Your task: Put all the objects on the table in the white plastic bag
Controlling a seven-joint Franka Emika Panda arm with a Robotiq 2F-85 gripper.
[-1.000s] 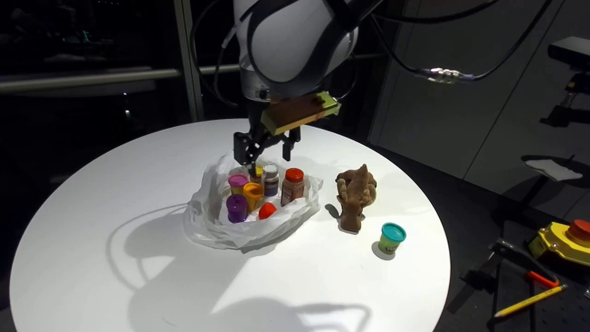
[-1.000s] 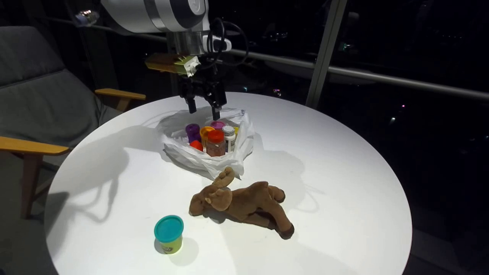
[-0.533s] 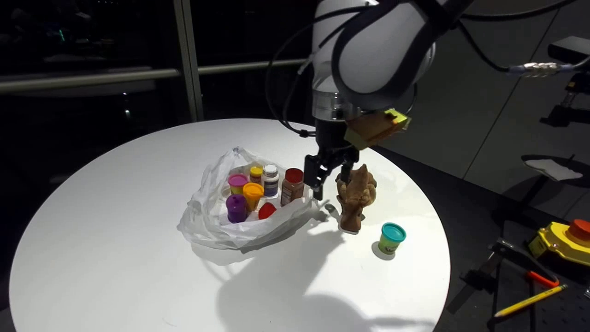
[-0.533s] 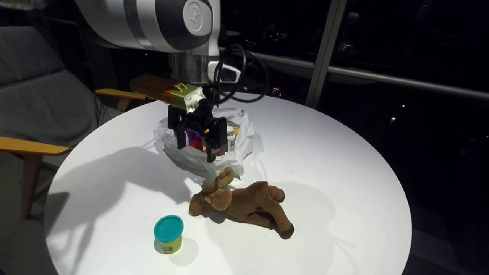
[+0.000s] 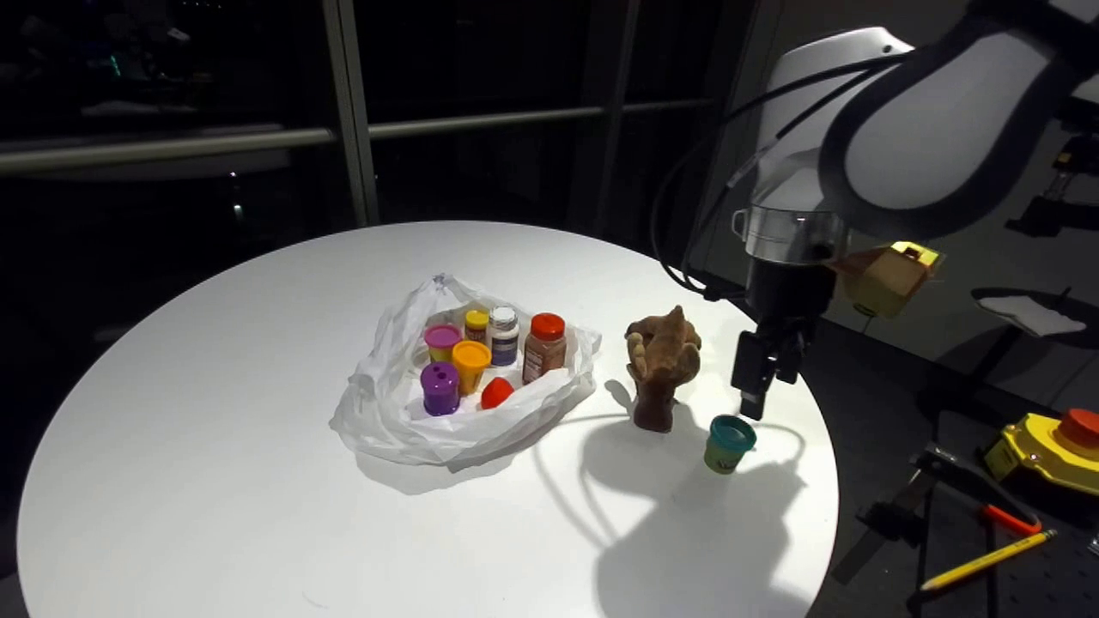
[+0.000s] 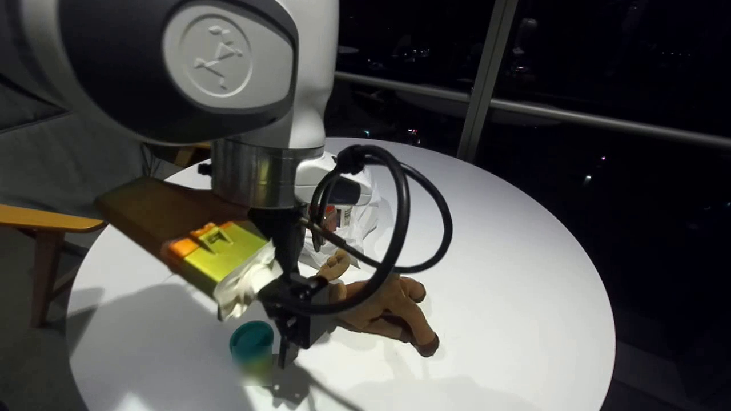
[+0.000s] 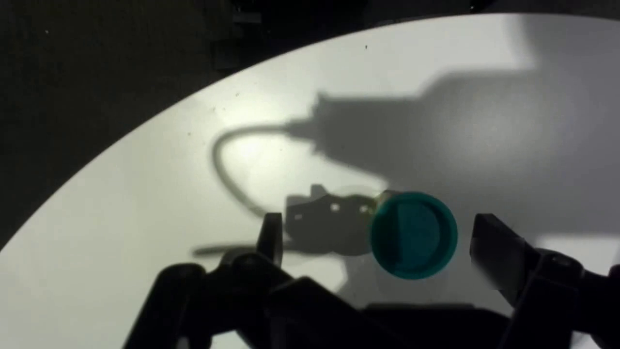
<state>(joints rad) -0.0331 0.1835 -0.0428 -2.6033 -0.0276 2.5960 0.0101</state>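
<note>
My gripper (image 5: 770,390) stands open just above the teal cup (image 5: 730,445) near the edge of the white table (image 5: 258,515). In the wrist view the teal lid (image 7: 414,235) lies between the two fingers, nearer the right one, touching neither. The brown plush moose (image 5: 665,365) lies beside the cup. Farther off, the open white plastic bag (image 5: 378,403) holds a purple cup (image 5: 440,390), orange cup (image 5: 470,365), pink-lidded cup (image 5: 443,336), yellow-capped jar (image 5: 476,323), white bottle (image 5: 504,330), red-capped jar (image 5: 545,348) and red piece (image 5: 497,392). In an exterior view the arm hides most of the bag (image 6: 365,225).
A cable loop (image 6: 402,228) hangs from the wrist in front of the moose. The table's rim (image 7: 160,114) runs close by the cup. An armchair's armrest (image 6: 45,220) stands beside the table. Past the table sit a yellow emergency-stop box (image 5: 1047,455) and a pencil (image 5: 987,562).
My open gripper has travelled from over the bag, past the moose, to the teal cup, and has come lower. The cup, the moose and the bag's contents keep their places.
</note>
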